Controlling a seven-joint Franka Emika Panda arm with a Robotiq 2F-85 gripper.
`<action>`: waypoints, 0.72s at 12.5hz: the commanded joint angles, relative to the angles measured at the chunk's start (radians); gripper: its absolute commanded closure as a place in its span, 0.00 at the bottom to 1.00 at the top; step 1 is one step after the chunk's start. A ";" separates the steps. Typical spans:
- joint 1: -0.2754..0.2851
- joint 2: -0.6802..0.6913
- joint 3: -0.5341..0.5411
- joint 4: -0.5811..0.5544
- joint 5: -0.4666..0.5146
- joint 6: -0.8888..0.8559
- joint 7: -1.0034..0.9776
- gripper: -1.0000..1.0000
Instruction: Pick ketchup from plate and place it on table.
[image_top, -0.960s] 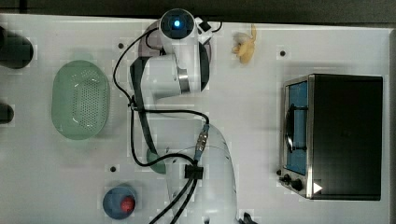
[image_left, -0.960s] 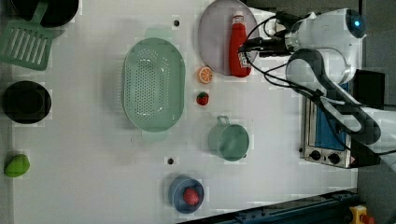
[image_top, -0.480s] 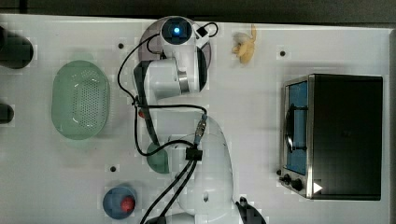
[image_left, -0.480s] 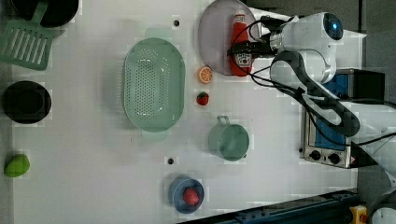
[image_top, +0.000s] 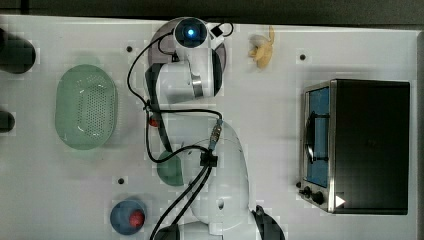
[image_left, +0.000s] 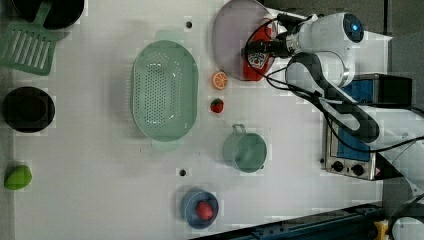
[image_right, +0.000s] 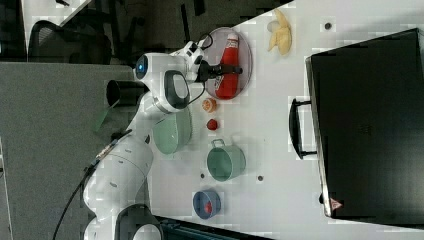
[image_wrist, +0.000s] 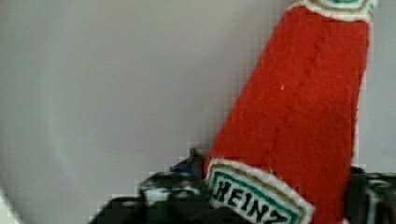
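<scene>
The ketchup (image_left: 257, 62), a small red bottle with a white label, lies flat on the lilac-grey plate (image_left: 227, 37) at the far edge of the white table (image_left: 100, 175). My gripper (image_left: 254, 48) is down over the bottle's middle. In the wrist view the ketchup (image_wrist: 299, 116) sits between my gripper's (image_wrist: 275, 186) dark fingers (image_wrist: 170, 189), which press against both of its sides, so the gripper is shut on it. The right view shows the ketchup (image_right: 229, 75) still resting on the plate (image_right: 245, 67) under the gripper (image_right: 226, 70). In the top view the arm covers most of the plate (image_top: 161, 39).
Beside the plate lie an orange slice (image_left: 219, 80) and a small red fruit (image_left: 216, 105). A mint-green basket (image_left: 164, 97), a green cup (image_left: 245, 150) and a blue dish (image_left: 199, 209) stand further out. A toaster oven (image_top: 360, 145) and a banana (image_top: 262, 50) are in the top view's right.
The arm moved down over the plate and the gripper came down around the ketchup. Its fingers then narrowed onto the bottle's sides. The bottle has turned a little.
</scene>
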 joint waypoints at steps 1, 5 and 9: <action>-0.002 -0.027 0.006 0.016 -0.003 0.006 -0.028 0.41; -0.002 -0.038 0.008 0.023 0.002 0.005 -0.026 0.41; -0.016 -0.147 0.008 0.046 0.067 -0.069 -0.026 0.41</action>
